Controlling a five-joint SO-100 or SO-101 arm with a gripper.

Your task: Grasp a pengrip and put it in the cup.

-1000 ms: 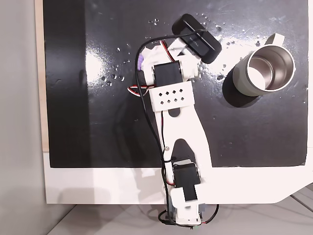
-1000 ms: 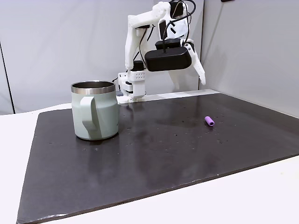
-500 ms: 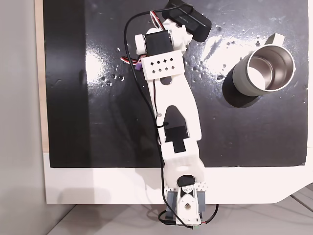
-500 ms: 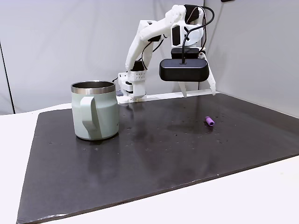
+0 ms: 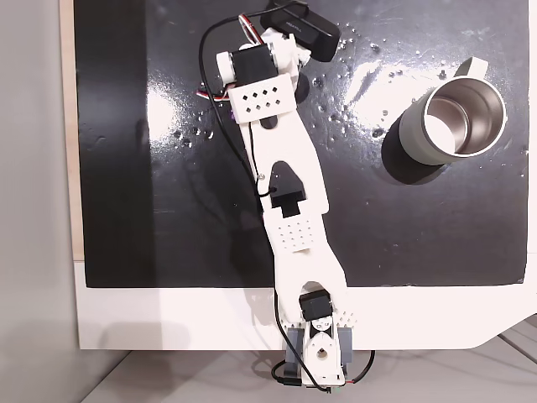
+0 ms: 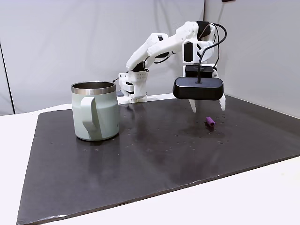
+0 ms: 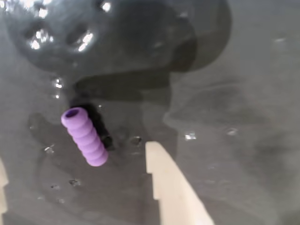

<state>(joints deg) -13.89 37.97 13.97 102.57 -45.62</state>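
- The cup (image 6: pixel 94 111) stands upright on the dark mat (image 6: pixel 140 159), its steel inside bare.
- The gripper (image 6: pixel 207 103) hangs spread wide and holding nothing, straddling the pengrip (image 7: pixel 85 136).

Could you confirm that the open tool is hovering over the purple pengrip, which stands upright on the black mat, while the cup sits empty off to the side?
Not quite: the pengrip lies on its side on the black mat, not upright, as the wrist view shows. The rest holds: the tool hovers open over it, and the cup sits empty off to the side.
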